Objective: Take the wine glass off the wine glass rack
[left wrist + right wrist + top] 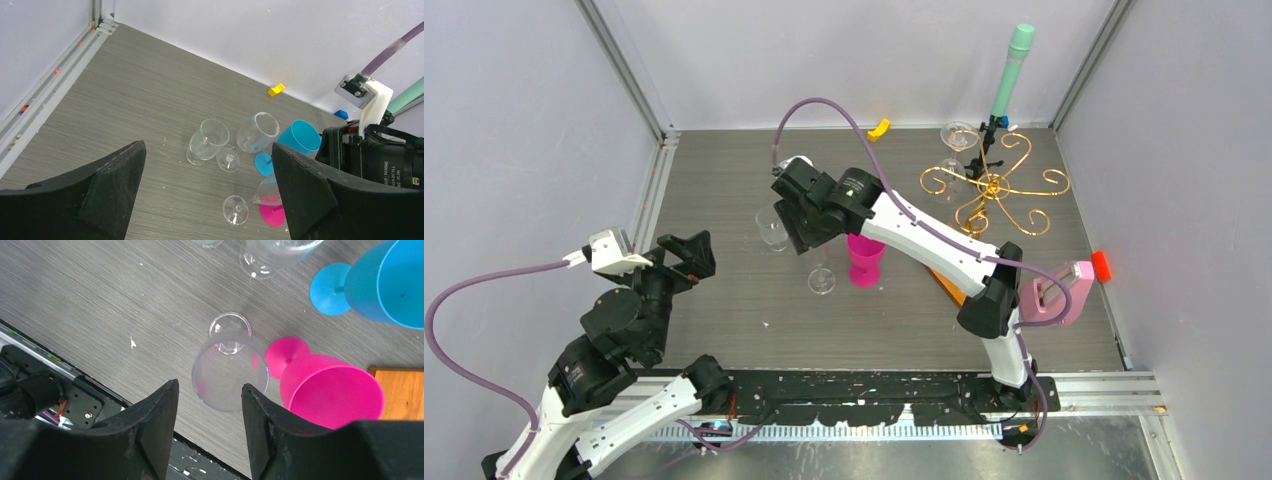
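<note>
The right gripper (207, 390) hung above the table (100, 300) with its two black fingers (150, 435) parted and clamped on nothing. The clear wine glass (230, 370) stood on its foot just below the gap between the fingertips. One finger covered part of its rim in the wrist view, and whether finger and glass touched could not be told. A pink goblet (332, 390) stood just beside the glass, off that finger's outer side. Beyond the goblet lay the wooden base (397, 390) of the wine glass rack (994, 185), whose gold wire arms rose well apart from the gripper. A blue goblet (390, 280) and a second clear glass (272, 255) stood farther ahead of the fingertips. The left gripper (689, 252) was held well away from the wine glass, with its jaws spread wide and empty.
</note>
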